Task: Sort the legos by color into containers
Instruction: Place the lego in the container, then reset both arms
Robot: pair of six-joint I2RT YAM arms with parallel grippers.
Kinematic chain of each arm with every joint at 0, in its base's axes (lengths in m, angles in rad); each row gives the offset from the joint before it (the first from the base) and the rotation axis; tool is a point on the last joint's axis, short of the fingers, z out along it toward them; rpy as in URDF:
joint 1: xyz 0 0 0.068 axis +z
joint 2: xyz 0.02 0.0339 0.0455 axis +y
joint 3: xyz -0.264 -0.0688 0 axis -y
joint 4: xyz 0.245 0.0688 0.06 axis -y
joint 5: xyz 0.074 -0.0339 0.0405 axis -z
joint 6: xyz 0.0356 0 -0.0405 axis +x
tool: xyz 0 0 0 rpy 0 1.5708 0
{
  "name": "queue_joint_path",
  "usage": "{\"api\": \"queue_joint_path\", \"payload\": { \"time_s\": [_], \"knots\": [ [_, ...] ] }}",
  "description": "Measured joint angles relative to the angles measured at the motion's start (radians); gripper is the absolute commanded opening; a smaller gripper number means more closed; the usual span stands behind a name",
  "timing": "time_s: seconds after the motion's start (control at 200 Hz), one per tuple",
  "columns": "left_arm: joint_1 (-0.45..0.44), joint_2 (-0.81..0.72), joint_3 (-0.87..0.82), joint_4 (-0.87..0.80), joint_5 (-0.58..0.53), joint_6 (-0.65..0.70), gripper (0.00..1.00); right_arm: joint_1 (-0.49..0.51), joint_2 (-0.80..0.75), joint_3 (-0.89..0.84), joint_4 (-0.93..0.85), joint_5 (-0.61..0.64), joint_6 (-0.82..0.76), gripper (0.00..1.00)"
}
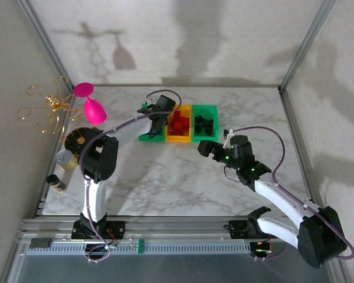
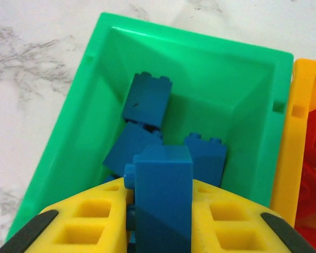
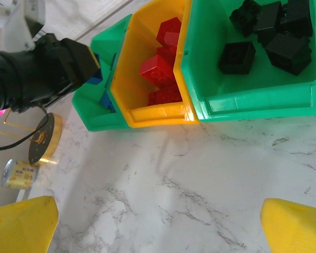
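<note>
1. Holding a blue lego brick [image 2: 163,174], the left gripper [image 2: 160,216], clamped on it, hangs directly above the left green bin [image 2: 242,105], which contains other blue bricks [image 2: 145,100].
2. Right gripper [image 3: 158,221]: jaws apart, over the desk [image 3: 200,174].

Three joined bins [image 1: 179,139] sat in a row toward twelve o'clock on the worktop [image 1: 165,177]. The left gripper [image 1: 158,122] hung over the leftmost bin [image 2: 79,116], a brick [image 2: 163,184] between its jaws above more bricks [image 2: 147,100] inside. The right gripper [image 1: 215,143] stood at five o'clock of the row.
</note>
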State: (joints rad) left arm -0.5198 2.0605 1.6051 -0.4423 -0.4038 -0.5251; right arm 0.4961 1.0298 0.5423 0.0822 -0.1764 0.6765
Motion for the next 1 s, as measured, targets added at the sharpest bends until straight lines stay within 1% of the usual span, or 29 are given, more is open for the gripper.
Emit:
{"api": "queue_joint_path", "payload": {
  "time_s": [0.125, 0.2, 0.32, 0.421, 0.491, 0.601, 0.646, 0.736, 0.871, 0.946, 1.001],
  "knots": [
    [0.008, 0.020, 0.024, -0.007, 0.011, 0.018, 0.43, -0.008, -0.006, -0.004, 0.000, -0.006, -0.003, 0.99],
    [0.010, 0.020, 0.025, -0.006, 0.011, 0.026, 0.48, -0.017, -0.019, -0.008, -0.002, -0.008, -0.007, 0.99],
    [0.011, 0.009, 0.020, -0.007, 0.014, 0.029, 0.52, -0.029, -0.033, -0.008, -0.002, -0.007, -0.010, 0.99],
    [0.011, -0.061, -0.028, 0.000, 0.026, 0.028, 0.58, -0.039, -0.033, -0.008, -0.002, -0.007, -0.011, 0.99],
    [0.011, -0.159, -0.100, 0.018, 0.040, 0.028, 0.63, -0.043, -0.034, -0.008, -0.005, -0.002, -0.015, 0.99],
    [0.011, -0.377, -0.259, 0.086, 0.056, 0.023, 0.76, -0.052, -0.046, -0.008, -0.015, 0.018, -0.033, 0.99],
    [0.011, -0.476, -0.330, 0.119, 0.064, 0.015, 0.82, -0.063, -0.055, -0.009, -0.020, 0.030, -0.043, 0.99],
    [0.011, -0.652, -0.450, 0.172, 0.067, 0.013, 0.99, -0.091, -0.074, -0.008, -0.034, 0.077, -0.068, 0.99],
    [0.011, -0.893, -0.646, 0.253, 0.034, 0.006, 1.00, -0.148, -0.107, -0.004, -0.056, 0.200, -0.119, 0.99],
    [0.011, -1.019, -0.770, 0.299, -0.024, 0.017, 1.00, -0.181, -0.128, -0.003, -0.056, 0.305, -0.158, 0.99],
    [0.014, -1.095, -0.864, 0.340, -0.091, 0.030, 1.00, -0.201, -0.138, -0.003, -0.043, 0.391, -0.195, 0.99]
  ]
}}
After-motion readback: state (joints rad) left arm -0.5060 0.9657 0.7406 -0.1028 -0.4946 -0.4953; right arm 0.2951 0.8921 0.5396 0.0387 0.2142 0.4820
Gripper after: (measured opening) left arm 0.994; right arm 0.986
